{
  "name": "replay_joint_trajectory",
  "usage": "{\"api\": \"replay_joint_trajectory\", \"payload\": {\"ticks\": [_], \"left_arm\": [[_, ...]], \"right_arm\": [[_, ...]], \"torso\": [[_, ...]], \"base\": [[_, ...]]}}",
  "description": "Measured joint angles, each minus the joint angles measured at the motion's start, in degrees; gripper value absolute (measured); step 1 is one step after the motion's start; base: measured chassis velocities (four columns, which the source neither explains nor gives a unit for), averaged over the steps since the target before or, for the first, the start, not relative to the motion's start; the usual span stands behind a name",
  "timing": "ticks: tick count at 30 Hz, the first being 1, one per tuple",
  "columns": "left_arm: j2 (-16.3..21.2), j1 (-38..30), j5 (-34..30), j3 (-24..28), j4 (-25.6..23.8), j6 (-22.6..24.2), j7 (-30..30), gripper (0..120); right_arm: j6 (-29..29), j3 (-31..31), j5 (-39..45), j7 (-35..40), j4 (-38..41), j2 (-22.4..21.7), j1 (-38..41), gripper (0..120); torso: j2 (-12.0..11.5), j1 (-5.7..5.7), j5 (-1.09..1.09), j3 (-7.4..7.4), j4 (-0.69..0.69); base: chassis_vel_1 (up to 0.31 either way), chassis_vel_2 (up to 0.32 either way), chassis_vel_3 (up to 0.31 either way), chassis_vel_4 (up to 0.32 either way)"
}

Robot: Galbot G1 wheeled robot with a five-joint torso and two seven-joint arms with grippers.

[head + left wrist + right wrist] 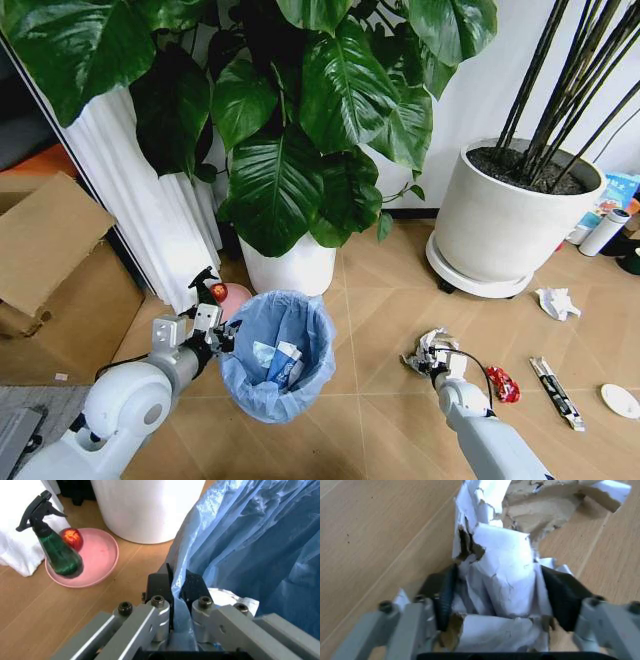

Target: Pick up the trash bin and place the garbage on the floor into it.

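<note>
The trash bin (278,350), lined with a crinkled light-blue bag (240,543), stands on the floor (380,290) with some scraps inside. My left gripper (215,335) (178,588) is shut on the bin's left rim, pinching the bag. To the right, my right gripper (432,358) (502,596) is low over the tiles, its fingers (442,592) open on either side of a crumpled white paper wad (502,562). More garbage lies farther right: a white wad (557,302), a red wrapper (503,384), a dark narrow wrapper (557,392) and a white disc (620,401).
Behind the bin stands a white pot (290,268) holding a big leafy plant, and a larger white pot (505,225) sits at the back right. A green spray bottle (55,547) rests on a pink plate (97,560) left of the bin. Cardboard boxes (50,270) fill the left side.
</note>
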Motion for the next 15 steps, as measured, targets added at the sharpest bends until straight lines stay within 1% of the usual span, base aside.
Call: {"api": "replay_joint_trajectory", "payload": {"ticks": [1, 2, 3, 5, 6, 7, 8, 9, 12, 13, 14, 15], "left_arm": [[0.00, 0.01, 0.00, 0.00, 0.00, 0.00, 0.00, 0], [0.00, 0.01, 0.00, 0.00, 0.00, 0.00, 0.00, 0], [0.00, 0.03, 0.00, 0.00, -0.01, 0.00, 0.00, 0], [0.01, 0.08, 0.00, 0.02, -0.03, -0.01, 0.01, 0], [0.01, 0.08, 0.00, 0.02, -0.03, -0.01, 0.01, 0], [0.04, 0.11, 0.00, 0.02, -0.03, 0.00, 0.02, 0], [0.10, 0.14, 0.00, 0.03, -0.04, 0.00, 0.03, 0], [0.10, 0.14, 0.00, 0.03, -0.04, 0.00, 0.03, 0], [0.30, 0.22, 0.00, 0.05, -0.12, 0.00, 0.07, 0], [0.30, 0.22, 0.00, 0.05, -0.12, 0.00, 0.07, 0], [0.36, 0.33, -0.02, 0.05, -0.19, 0.00, 0.08, 0], [0.38, 0.47, -0.03, 0.05, -0.28, 0.00, 0.08, 0]], "right_arm": [[0.09, 0.00, 0.00, 0.02, -0.09, 0.06, 0.03, 51], [0.09, 0.00, 0.00, 0.02, -0.09, 0.06, 0.03, 51], [0.21, 0.00, 0.00, 0.08, -0.16, 0.14, 0.04, 44], [0.30, 0.00, 0.00, 0.13, -0.16, 0.18, 0.02, 36], [0.30, 0.00, 0.00, 0.13, -0.16, 0.18, 0.02, 36], [0.35, -0.01, 0.00, 0.14, -0.16, 0.19, -0.01, 32], [0.42, -0.03, 0.00, 0.15, -0.16, 0.23, -0.06, 26], [0.42, -0.03, 0.00, 0.15, -0.16, 0.23, -0.06, 26], [0.55, -0.02, -0.01, 0.15, -0.20, 0.45, -0.06, 11], [0.55, -0.02, -0.01, 0.15, -0.20, 0.45, -0.06, 11], [0.63, 0.05, -0.01, 0.16, -0.11, 0.50, -0.06, 5], [0.76, 0.21, 0.00, 0.24, 0.20, 0.51, -0.12, 1]], "torso": [[0.00, 0.00, 0.00, 0.00, 0.00], [0.00, 0.00, 0.00, 0.00, 0.00], [0.00, 0.00, 0.00, 0.00, 0.00], [0.00, 0.00, 0.00, 0.00, 0.00], [0.00, 0.00, 0.00, 0.00, 0.00], [0.00, 0.00, 0.00, 0.00, 0.00], [0.00, 0.00, 0.00, 0.00, 0.00], [0.00, 0.00, 0.00, 0.00, 0.00], [0.00, 0.00, 0.01, 0.00, 0.00], [0.00, 0.00, 0.01, 0.00, 0.00], [0.00, 0.00, 0.01, 0.00, 0.00], [0.00, 0.00, 0.02, 0.00, 0.00]], "base": [[0.000, 0.000, 0.000, 0.000], [0.000, 0.000, 0.000, 0.000], [0.000, 0.000, 0.000, 0.000], [0.000, 0.000, 0.000, 0.000], [0.000, 0.000, 0.000, 0.000], [0.000, 0.000, 0.000, 0.000], [0.000, 0.000, 0.000, 0.000], [0.000, 0.000, 0.000, 0.000], [0.000, 0.000, 0.000, 0.000], [0.000, 0.000, 0.000, 0.000], [0.000, 0.000, 0.000, 0.000], [0.000, 0.000, 0.000, 0.000]]}}
